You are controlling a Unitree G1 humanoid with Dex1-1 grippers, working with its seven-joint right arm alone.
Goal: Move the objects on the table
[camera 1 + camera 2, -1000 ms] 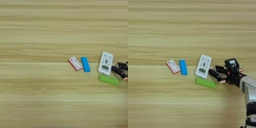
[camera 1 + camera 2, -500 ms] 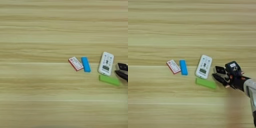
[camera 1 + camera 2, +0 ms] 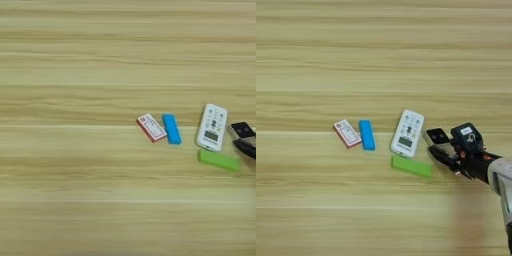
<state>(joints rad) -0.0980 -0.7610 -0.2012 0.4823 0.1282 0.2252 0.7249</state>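
— Four small things lie in a loose row on the table (image 3: 316, 60): a card box (image 3: 347, 133), a blue bar (image 3: 366, 135), a remote (image 3: 407, 133) and a green bar (image 3: 411, 166).

— How do they sit?

— Box and blue bar lie just beside each other at the left. Right of them, the remote lies tilted, with the green bar just below its near end.

— And the gripper (image 3: 438, 146)?

— It reaches in from the right, pointing left. Its two black fingers (image 3: 443, 157) are partly shut. The upper one, or a small black-topped block (image 3: 437, 136) at it, sits just right of the remote; I cannot tell which. The lower finger points at the remote, just above the green bar's right end.
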